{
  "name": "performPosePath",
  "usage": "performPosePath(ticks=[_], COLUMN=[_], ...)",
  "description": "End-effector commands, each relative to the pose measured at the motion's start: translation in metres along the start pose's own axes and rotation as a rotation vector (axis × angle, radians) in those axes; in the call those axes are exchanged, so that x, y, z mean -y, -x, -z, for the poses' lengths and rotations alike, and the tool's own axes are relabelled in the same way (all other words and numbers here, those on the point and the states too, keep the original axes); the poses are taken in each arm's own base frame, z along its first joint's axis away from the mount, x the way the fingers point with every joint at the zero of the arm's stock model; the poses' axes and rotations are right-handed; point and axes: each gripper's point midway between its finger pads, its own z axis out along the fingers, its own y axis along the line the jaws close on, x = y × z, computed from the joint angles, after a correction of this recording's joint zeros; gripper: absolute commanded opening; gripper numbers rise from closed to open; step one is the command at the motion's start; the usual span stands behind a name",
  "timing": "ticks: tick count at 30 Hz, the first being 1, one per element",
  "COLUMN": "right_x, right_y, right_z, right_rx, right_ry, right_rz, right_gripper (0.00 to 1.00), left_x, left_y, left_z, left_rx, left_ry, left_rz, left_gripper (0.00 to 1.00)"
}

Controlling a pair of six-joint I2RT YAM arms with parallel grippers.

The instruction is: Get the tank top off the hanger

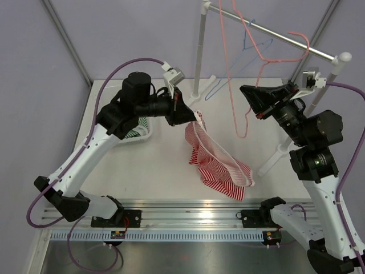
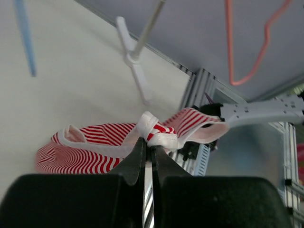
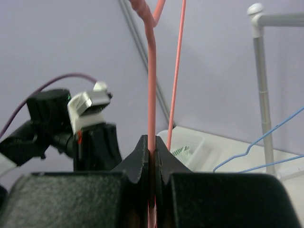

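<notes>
The red-and-white striped tank top (image 1: 219, 162) hangs from my left gripper (image 1: 195, 116) with its lower part hanging above the table; it is off the hanger. My left gripper (image 2: 150, 146) is shut on the white strap of the tank top (image 2: 107, 147). The pink wire hanger (image 1: 239, 63) hangs on the rail (image 1: 271, 31) with nothing on it. My right gripper (image 1: 246, 94) is shut on the pink hanger's wire (image 3: 151, 90), as the right wrist view (image 3: 151, 145) shows.
A blue hanger (image 1: 251, 40) hangs on the same rail, behind the pink one. The white rack's posts (image 1: 199, 51) stand at the back and at the right. A white basket (image 1: 140, 130) with green-striped cloth sits under the left arm.
</notes>
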Motion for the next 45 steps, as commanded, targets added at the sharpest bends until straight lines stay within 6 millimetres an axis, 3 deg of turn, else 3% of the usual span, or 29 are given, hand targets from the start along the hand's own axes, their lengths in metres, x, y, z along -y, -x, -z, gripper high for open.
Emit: performPosePath(ticks=[1,3,6,11,15,16,17,18,20,21,23,24,35,39,45], right_x=[-0.008,-0.007,0.0,0.005,0.016,0.023,0.026,0.029,0.042,0.047,0.064,0.07,0.152,0.183,0.2], right_y=[0.08,0.08,0.06,0.031,0.013,0.007,0.006,0.004,0.005,0.004,0.006,0.007,0.015,0.014,0.02], right_z=[-0.001,0.003,0.015,0.063,0.095,0.105,0.11,0.114,0.12,0.12,0.119,0.118,0.062,0.039,0.023], right_rx=[0.323,0.286,0.072,-0.207,-0.325,-0.356,-0.364,-0.365,-0.368,-0.366,-0.374,-0.37,-0.303,-0.315,-0.298], right_ry=[-0.031,-0.063,-0.161,-0.311,-0.46,-0.52,-0.553,-0.587,-0.678,-0.714,-0.819,-0.856,-1.121,-1.142,-1.133], right_rz=[0.035,0.085,0.155,0.172,0.098,0.08,0.068,0.044,0.032,0.011,0.005,-0.004,0.066,0.093,0.102], right_gripper=[0.0,0.0,0.0,0.0,0.0,0.0,0.0,0.0,0.0,0.0,0.0,0.0,0.0,0.0,0.0], left_x=[0.039,0.027,-0.008,-0.071,-0.09,-0.092,-0.096,-0.096,-0.098,-0.097,-0.097,-0.1,-0.11,-0.102,-0.09], left_y=[-0.03,-0.048,-0.062,-0.08,-0.089,-0.087,-0.085,-0.081,-0.076,-0.069,-0.068,-0.06,-0.049,-0.047,-0.052], left_z=[-0.011,-0.018,-0.023,-0.018,-0.017,-0.016,-0.014,-0.014,-0.011,-0.009,-0.005,0.0,0.05,0.059,0.058], left_rx=[-0.109,-0.163,-0.194,-0.196,-0.215,-0.208,-0.198,-0.185,-0.173,-0.158,-0.173,-0.159,-0.131,-0.109,-0.104], left_ry=[-0.226,-0.137,0.042,0.382,0.473,0.489,0.514,0.522,0.542,0.548,0.562,0.592,0.783,0.765,0.695], left_rz=[-0.075,-0.066,-0.048,-0.003,0.012,0.012,0.011,0.008,-0.003,-0.009,-0.021,-0.034,-0.092,-0.102,-0.1], left_gripper=[0.0,0.0,0.0,0.0,0.01,0.04,0.21,0.29,0.56,0.82,0.9,0.99,0.99,0.99,0.99])
